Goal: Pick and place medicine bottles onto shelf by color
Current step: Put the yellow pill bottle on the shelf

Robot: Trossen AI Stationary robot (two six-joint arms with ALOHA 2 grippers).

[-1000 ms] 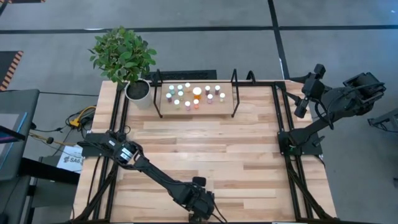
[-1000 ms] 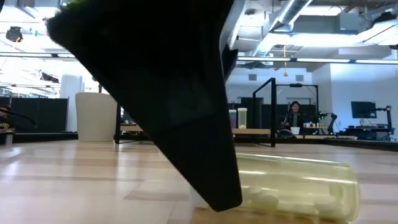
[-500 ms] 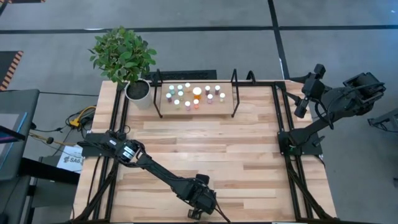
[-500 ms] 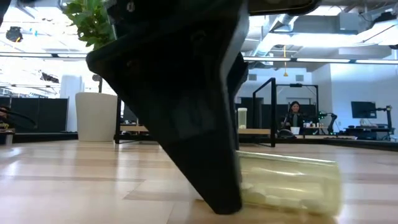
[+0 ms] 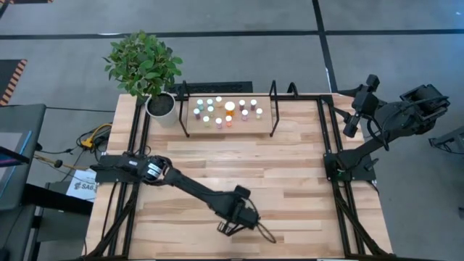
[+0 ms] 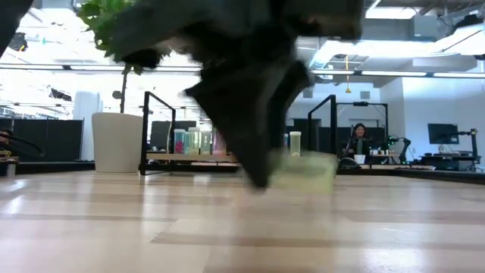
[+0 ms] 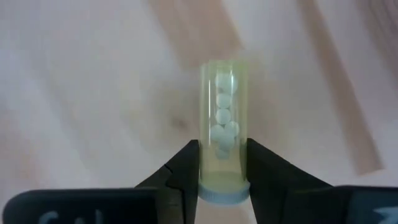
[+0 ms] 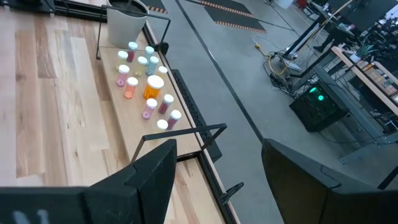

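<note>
A pale yellow see-through medicine bottle (image 7: 223, 134) with white pills inside and a white cap is between the fingers of my left gripper (image 7: 222, 163), which is shut on it near the table's front middle (image 5: 230, 225). It is a blur in the low view (image 6: 307, 169). The shelf (image 5: 265, 122), a small wooden board in a black frame, stands at the table's far edge. Several capped bottles (image 5: 230, 107) stand upright on it, also in the right wrist view (image 8: 149, 87). My right gripper (image 8: 214, 177) waits open, high over the table's far right corner (image 5: 360, 109). My left gripper pinches the bottle's body just under the cap (image 7: 222, 174), one finger on each side. The fingers come steeply from above. The bottle sticks out past the fingertips, its closed end (image 7: 222, 67) leading. Whether it is clear of the table I cannot tell.
A potted plant (image 5: 148, 69) in a white pot stands left of the shelf. Black frame rails run along the table's left (image 5: 134, 156) and right (image 5: 330, 156) sides. Bare planks (image 5: 246, 170) lie between my left gripper and the shelf. A person sits far behind (image 6: 358, 140).
My left gripper has shut on the bottle, which lay on its side at the table's front edge. It has rolled about its own axis and gone toward the far edge, taking the bottle along, away from the low camera.
</note>
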